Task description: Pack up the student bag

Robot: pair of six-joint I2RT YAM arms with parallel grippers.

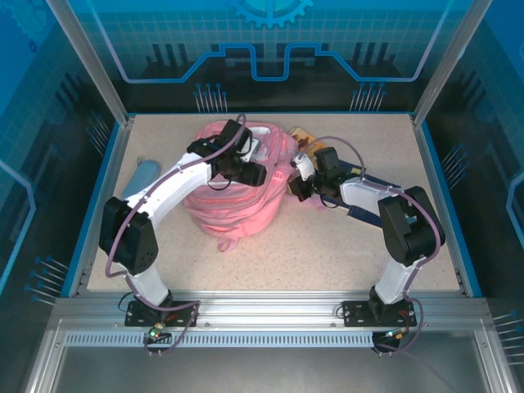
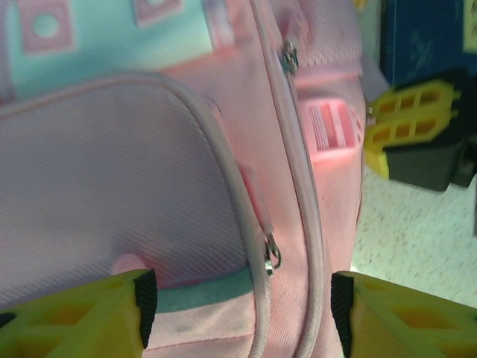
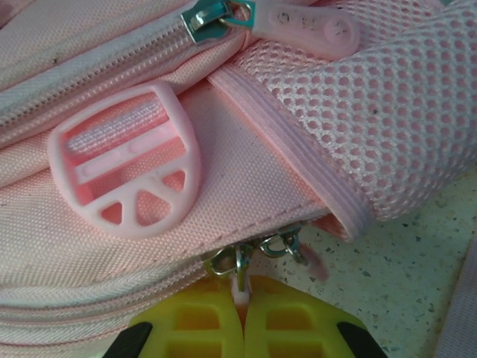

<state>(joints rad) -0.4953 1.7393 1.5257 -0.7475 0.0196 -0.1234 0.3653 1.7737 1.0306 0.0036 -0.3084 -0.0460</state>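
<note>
The student bag (image 1: pixel 237 192) sits slumped at the middle of the table (image 1: pixel 344 246), pink and rumpled. In the right wrist view its upper zipper (image 3: pixel 212 16) looks drawn shut above a strap buckle (image 3: pixel 127 160) and the mesh side pocket (image 3: pixel 387 112). Lower down, at the bag's three o'clock edge in the top view, the right gripper (image 3: pixel 242 313) has its jaws pressed together, pinching a small pink zipper pull (image 3: pixel 241 291).

Over the bag's twelve o'clock half, the left gripper (image 2: pixel 242 306) hovers with its jaws standing apart and nothing between them but the fabric of the front pocket (image 2: pixel 112 186) below.

At nine o'clock from the bag, well apart, a light-blue pencil case (image 1: pixel 146 173) lies on the table. At one o'clock some brownish items (image 1: pixel 299 135) lie just beside the bag; we cannot tell what they are.

We judge the packing well short of done: things lie outside, and the step in hand seems to be working a zipper. Whether anything is inside we cannot tell.
</note>
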